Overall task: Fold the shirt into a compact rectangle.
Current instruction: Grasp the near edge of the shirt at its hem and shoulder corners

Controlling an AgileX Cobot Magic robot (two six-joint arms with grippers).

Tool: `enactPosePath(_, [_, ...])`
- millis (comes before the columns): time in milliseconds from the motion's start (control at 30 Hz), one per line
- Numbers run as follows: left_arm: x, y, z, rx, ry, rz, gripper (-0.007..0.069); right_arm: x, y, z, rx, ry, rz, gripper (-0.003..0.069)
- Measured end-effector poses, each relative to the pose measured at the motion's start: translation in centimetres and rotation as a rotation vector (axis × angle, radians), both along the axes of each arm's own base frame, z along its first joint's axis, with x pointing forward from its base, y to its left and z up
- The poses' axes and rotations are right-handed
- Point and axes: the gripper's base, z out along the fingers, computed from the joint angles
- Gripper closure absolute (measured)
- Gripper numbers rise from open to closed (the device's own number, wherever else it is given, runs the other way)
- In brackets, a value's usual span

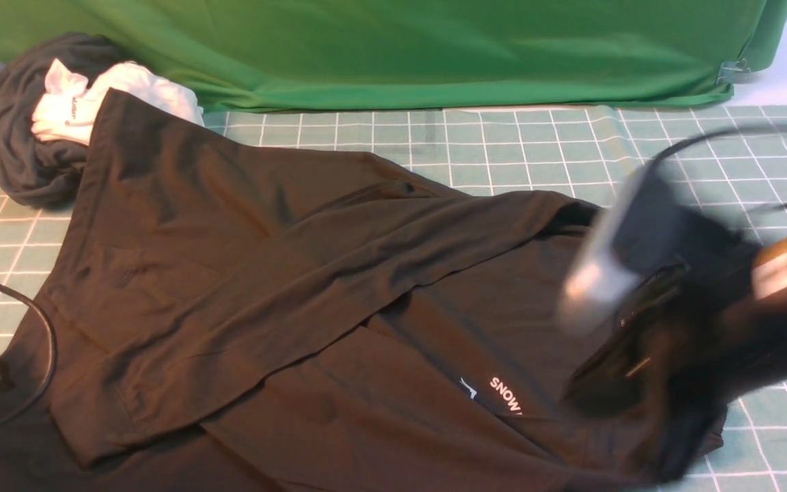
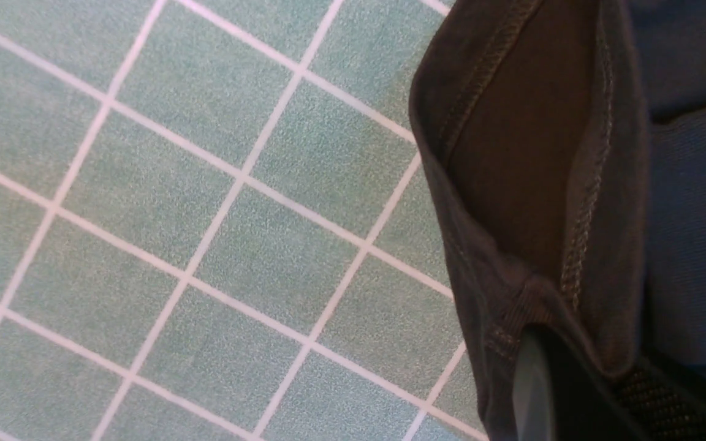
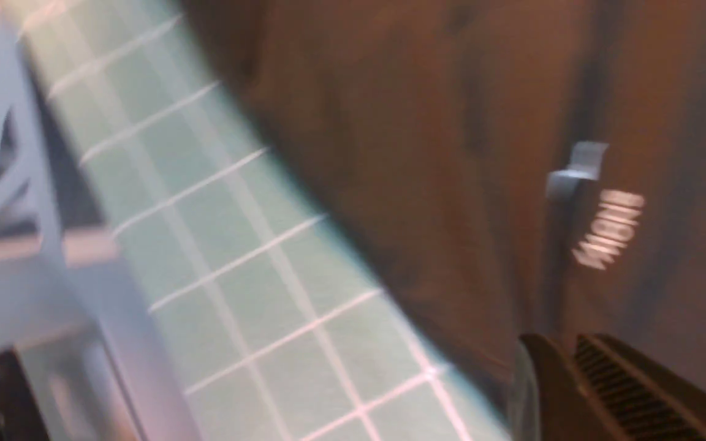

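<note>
Fingers [image 2: 529, 392] of left gripper [image 2: 573, 395]: closed tight, a stitched edge of the shirt [image 1: 264, 273] bunched between them and raised off the checked mat [image 2: 175, 214]. Grip looks sound, though only a small bite of cloth is visible.

Right gripper [image 3: 564, 383]: well above the shirt's side near the chest print [image 1: 506, 395]. Both views of it are blurred, and I cannot tell whether its jaws are closed, but no cloth is in them.

Shirt: spread slantwise over the mat, print side up. One sleeve [image 1: 339, 260] is already laid across the body. Far corner lies against the white garment [image 1: 127, 89] and the dark grey garment [image 1: 24, 137] heaped at far left.

Step, as judged: sleeve fold done, and grasping for the next body fold is under way. Task is well short of a compact rectangle.

Next move calls for:
- A confirmed hold on the right side before any lift.
- Both edges raised level.
- Cloth carried over without disturbing the folded sleeve or snagging the heap.
</note>
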Motion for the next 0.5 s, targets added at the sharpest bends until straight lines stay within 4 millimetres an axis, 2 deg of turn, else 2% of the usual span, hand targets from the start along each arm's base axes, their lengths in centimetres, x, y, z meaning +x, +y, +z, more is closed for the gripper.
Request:
enactPosePath(133, [-0.3, -0.1, 0.5, 0.009, -0.025, -0.005, 0.0624, -0.8, 2.9, -2.5, -0.070, 0.001, 0.109, 0.0517])
enactPosePath(200, [-0.5, -0.2, 0.9, 0.018, -0.047, -0.012, 0.0624, -1.3, 4.8, -5.0, -0.139, 0.022, 0.176, 0.0407])
enactPosePath(300, [-0.6, -0.3, 1.1, 0.023, -0.058, -0.015, 0.0624, -1.6, 6.1, -7.2, -0.190, 0.042, 0.217, 0.0272])
enactPosePath(367, [-0.7, -0.3, 1.2, 0.023, -0.061, -0.015, 0.0624, -1.6, 6.6, -8.2, -0.210, 0.028, 0.230, 0.0213])
enactPosePath(500, [-0.6, -0.4, 1.2, 0.018, -0.072, -0.013, 0.0624, -0.7, 7.3, -9.7, -0.226, -0.028, 0.217, 0.0166])
